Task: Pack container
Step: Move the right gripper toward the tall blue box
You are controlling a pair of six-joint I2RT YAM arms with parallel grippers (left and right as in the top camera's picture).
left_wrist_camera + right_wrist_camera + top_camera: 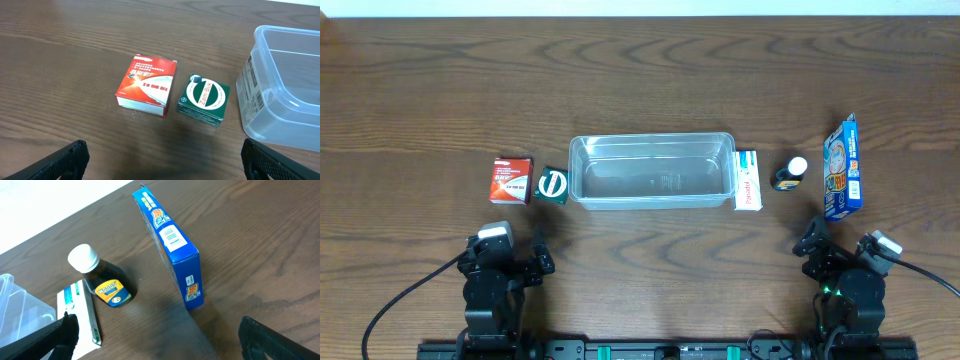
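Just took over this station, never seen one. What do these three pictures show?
A two-armed robot sits at a wooden table. The wide picture looks down from above; the other two come from a camera on each wrist. The left tool and the right tool are both open, holding nothing. In the middle stands the clear container, empty. On its left lie a red box and a green box; on its right a white box, a small brown bottle and a blue box.

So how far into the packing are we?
Nothing is packed yet: the container is empty. Nothing is in hand; the left gripper and right gripper are both open. Left to go in: the red box, green box, white box, bottle and blue box, all outside it.
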